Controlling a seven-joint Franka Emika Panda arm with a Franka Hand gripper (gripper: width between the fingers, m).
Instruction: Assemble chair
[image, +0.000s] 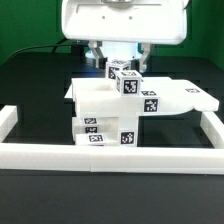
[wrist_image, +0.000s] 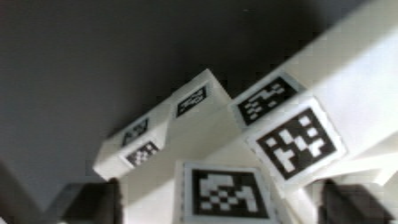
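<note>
The white chair parts stand in the middle of the table in the exterior view. A flat plate (image: 172, 93) with a tag lies on top of blocky tagged pieces (image: 105, 125). A small tagged block (image: 127, 81) sits at the top of the stack, under my gripper (image: 122, 68). In the wrist view my gripper (wrist_image: 222, 203) has its dark fingers (wrist_image: 93, 203) on either side of this tagged white block (wrist_image: 222, 188), which is narrower than the gap between them. Other tagged white faces (wrist_image: 267, 120) lie beyond it.
A long low white border rail (image: 110, 153) without tags runs along the front and up both sides (image: 213, 125) of the black table. The arm's white body (image: 120, 20) hangs above the parts at the back.
</note>
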